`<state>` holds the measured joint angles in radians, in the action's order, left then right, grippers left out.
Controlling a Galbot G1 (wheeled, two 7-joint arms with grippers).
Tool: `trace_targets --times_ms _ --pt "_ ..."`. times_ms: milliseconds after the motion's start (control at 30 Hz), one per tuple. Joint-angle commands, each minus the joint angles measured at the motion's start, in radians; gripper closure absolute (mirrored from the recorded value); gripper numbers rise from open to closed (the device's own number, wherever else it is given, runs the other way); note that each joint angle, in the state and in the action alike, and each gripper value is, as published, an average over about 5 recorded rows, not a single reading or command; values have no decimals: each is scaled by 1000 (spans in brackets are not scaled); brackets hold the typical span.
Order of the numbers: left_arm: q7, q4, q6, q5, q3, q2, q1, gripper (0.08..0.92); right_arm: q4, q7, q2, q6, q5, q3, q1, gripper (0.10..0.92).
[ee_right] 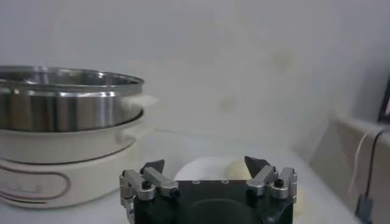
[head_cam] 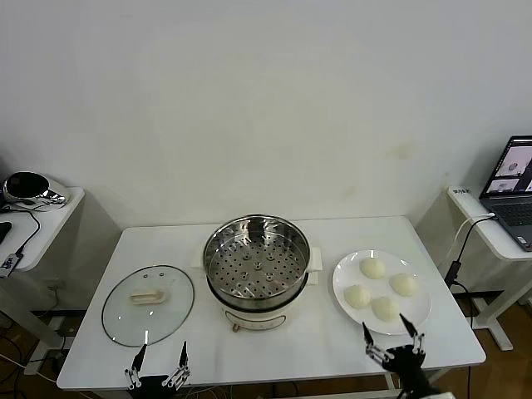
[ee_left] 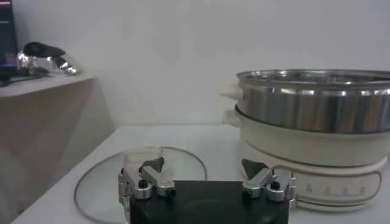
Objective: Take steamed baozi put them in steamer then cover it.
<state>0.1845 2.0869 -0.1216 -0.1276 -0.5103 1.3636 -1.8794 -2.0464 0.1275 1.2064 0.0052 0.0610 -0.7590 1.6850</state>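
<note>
Four steamed baozi [head_cam: 381, 290] sit on white plate [head_cam: 342, 287] right of empty steamer [head_cam: 257, 268], cover [head_cam: 148, 303] on desk [head_cam: 324, 349] left; both tools, left tool [head_cam: 158, 359] and right tool [head_cam: 389, 334], wide open at near edge; buns likely soft, light, so pinch gently across sides

The steamer [head_cam: 257, 273] stands uncovered mid-bench [head_cam: 274, 349]. The cover [head_cam: 148, 304] lies to its left. Four steamed baozi [head_cam: 381, 288] sit on a plate [head_cam: 342, 278] to its right.
</note>
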Motion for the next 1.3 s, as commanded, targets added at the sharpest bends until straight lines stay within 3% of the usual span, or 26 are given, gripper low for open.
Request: trace_targets --times_ms 33,400,667,1000,1300 --pt "-25 6 6 -18 -8 -14 26 177 22 10 -109 -39 209 -83 -99 203" --pt "-31 39 66 -3 1 -37 58 177 321 262 -541 -75 449 -14 -432 203" --pt "8 33 100 42 5 -33 80 177 570 529 -728 -46 468 380 -855 203" --pt "19 29 109 94 2 -21 93 177 842 838 -658 -2 313 1092 -1505 203" --pt "23 42 144 104 -3 -30 119 177 978 948 -501 -20 216 1391 -1698 203"
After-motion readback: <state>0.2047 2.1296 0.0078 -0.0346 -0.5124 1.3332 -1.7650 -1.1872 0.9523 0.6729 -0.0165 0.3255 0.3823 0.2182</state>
